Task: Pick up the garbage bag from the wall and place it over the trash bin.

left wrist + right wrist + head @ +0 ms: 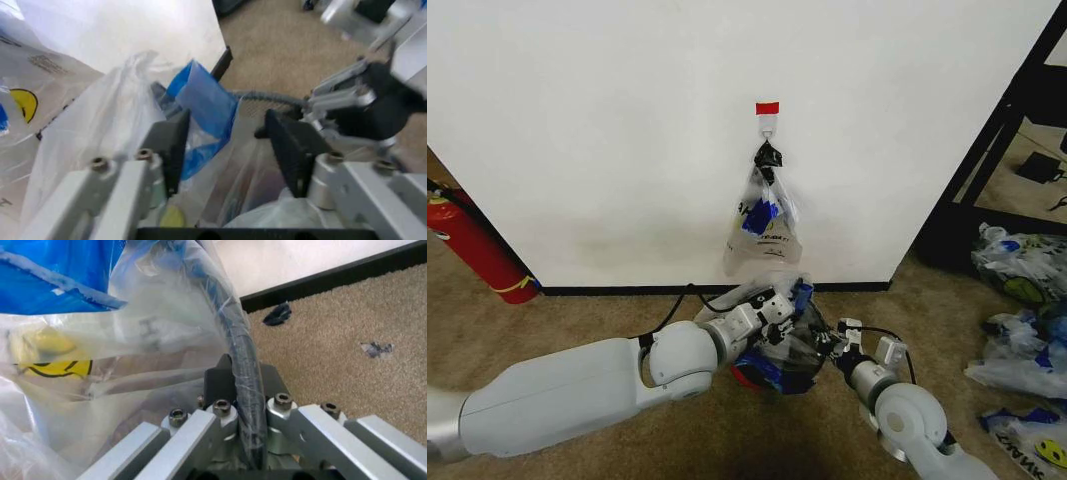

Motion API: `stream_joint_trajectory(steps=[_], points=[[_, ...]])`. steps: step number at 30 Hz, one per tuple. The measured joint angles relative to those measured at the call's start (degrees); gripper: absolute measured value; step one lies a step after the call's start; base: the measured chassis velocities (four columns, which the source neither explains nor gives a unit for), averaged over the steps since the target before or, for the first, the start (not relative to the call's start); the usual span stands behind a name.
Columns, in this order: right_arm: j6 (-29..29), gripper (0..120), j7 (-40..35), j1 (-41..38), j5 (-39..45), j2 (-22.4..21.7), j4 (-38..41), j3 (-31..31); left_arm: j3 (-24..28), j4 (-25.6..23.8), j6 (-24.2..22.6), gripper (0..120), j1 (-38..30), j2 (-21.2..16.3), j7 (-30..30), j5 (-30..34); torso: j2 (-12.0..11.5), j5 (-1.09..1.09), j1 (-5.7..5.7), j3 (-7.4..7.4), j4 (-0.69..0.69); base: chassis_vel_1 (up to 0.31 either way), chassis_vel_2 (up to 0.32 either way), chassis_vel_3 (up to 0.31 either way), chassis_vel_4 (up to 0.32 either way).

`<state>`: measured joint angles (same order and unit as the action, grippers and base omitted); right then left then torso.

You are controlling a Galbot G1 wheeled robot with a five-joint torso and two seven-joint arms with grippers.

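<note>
A garbage bag (785, 345) sits draped over the trash bin (749, 372) on the carpet (607, 310) at the foot of the wall (627, 130), its clear film stretched across the bin's mouth between two robot arms, apparently to pull the opening wide enough to seat around the rim. In the head view the bag lies just below centre, at about 6 o'clock from the bundle of like bags (764, 215) hanging by a black clip on the hook (768, 125) under the red tape strip (768, 107).

The right claw (243, 405), reaching in from 4 o'clock, is clamped together on the bin's black rim with the film caught over it, a hold that looks meant to pin that side of the bag in place. The left claw (227, 150), coming from 9 o'clock, stands with its fingers (175, 142) apart, a blue patch (203, 115) of the bag and loose film lying between them but not pinched; judged from this, it is either about to take a fresh hold or has let that side go. The yellow smiley face (50, 357) shows through the film beside the right claw.

A red fire extinguisher (472, 250) leans at 9 o'clock by the baseboard (627, 290); a pile of like bags (1022, 300) lies at 3 o'clock.
</note>
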<state>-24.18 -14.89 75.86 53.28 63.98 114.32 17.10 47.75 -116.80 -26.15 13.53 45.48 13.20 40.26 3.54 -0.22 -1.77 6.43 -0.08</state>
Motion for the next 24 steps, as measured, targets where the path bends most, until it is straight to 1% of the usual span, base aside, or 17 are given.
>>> stream_joint_trajectory(steps=[1,3,4,5,8,9,11,13,16,17,18,19,20,21,24], points=[[0.0,0,0.0,0.0,0.0,0.0,0.0,0.0,0.0,0.0,0.0,50,0.0,0.0,0.0,0.0,0.0,0.00,0.00,0.00,0.00,0.000,0.000,0.000,0.000],[0.0,0,0.0,0.0,0.1,0.0,0.2,0.0,0.4,1.1,-0.1,57,-0.2,0.5,0.4,-0.6,0.0,0.00,0.00,0.00,0.00,0.000,0.000,0.000,0.000],[0.0,0,0.0,0.0,0.1,0.0,0.2,0.0,0.5,1.6,0.0,58,-0.2,0.8,1.2,-0.6,0.0,0.00,0.00,0.00,0.01,0.000,0.000,0.000,0.000],[0.0,0,0.0,-0.1,0.2,0.0,0.2,0.0,0.5,2.2,0.2,53,-0.2,1.3,2.2,0.0,0.0,0.00,0.00,0.00,0.00,0.000,0.000,0.000,0.000],[0.0,0,0.0,-0.2,0.2,0.0,0.2,0.0,0.4,2.5,0.7,41,-0.3,1.4,2.7,1.0,0.0,0.00,0.00,0.00,0.00,0.000,0.000,0.000,0.000],[0.0,0,0.0,-0.2,0.2,0.0,0.2,0.0,0.4,2.5,0.7,41,-0.3,1.4,2.7,1.0,0.0,0.00,0.00,0.00,0.00,0.000,0.000,0.000,0.000],[0.0,0,0.0,-0.3,0.3,-0.1,0.1,0.0,0.4,2.5,0.8,35,-0.3,1.3,2.7,1.1,0.0,0.00,0.00,0.00,0.00,0.000,0.000,0.000,0.000],[0.0,0,-0.1,-0.6,0.3,-0.2,-0.2,-0.1,0.6,2.6,1.0,25,-0.1,1.3,2.7,1.2,0.0,0.00,0.00,0.00,0.00,0.000,0.000,0.000,0.000],[0.0,0,-0.2,-1.0,0.5,-0.3,-0.4,-0.4,0.9,2.7,1.2,14,0.1,1.3,2.7,1.2,0.0,0.00,0.00,0.00,0.01,0.000,0.000,0.000,0.000],[0.0,0,-0.2,-1.0,0.5,-0.3,-0.4,-0.4,0.9,2.7,1.2,14,0.1,1.3,2.7,1.2,0.0,0.00,0.00,0.00,0.01,0.000,0.000,0.000,0.000],[0.0,0,-0.2,-1.0,0.5,-0.3,-0.4,-0.4,1.0,2.8,1.2,8,0.1,1.3,2.6,1.2,0.0,0.00,0.00,0.00,0.01,0.000,0.000,0.000,0.000],[0.0,0,-0.2,-1.1,0.5,-0.3,-0.4,-0.5,1.2,2.8,1.2,7,0.1,1.4,2.6,1.2,0.0,0.00,0.00,0.00,0.01,0.000,0.000,0.000,0.000],[0.0,0,-0.3,-1.1,0.5,-0.3,-0.5,-0.6,1.3,2.8,1.3,2,0.0,1.4,2.5,1.2,0.0,0.00,0.00,0.00,0.00,0.000,0.000,0.000,0.000],[0.0,0,-0.3,-1.1,0.5,-0.3,-0.5,-0.6,1.4,2.8,1.3,0,-0.1,1.5,2.4,1.2,0.0,0.00,0.00,0.00,0.00,0.000,0.000,0.000,0.000],[0.0,0,-0.3,-1.0,0.7,-0.4,-0.5,-0.6,1.5,2.8,1.4,0,-0.6,1.6,2.4,1.5,0.0,0.00,0.00,0.00,0.01,0.000,0.000,0.000,0.000]])
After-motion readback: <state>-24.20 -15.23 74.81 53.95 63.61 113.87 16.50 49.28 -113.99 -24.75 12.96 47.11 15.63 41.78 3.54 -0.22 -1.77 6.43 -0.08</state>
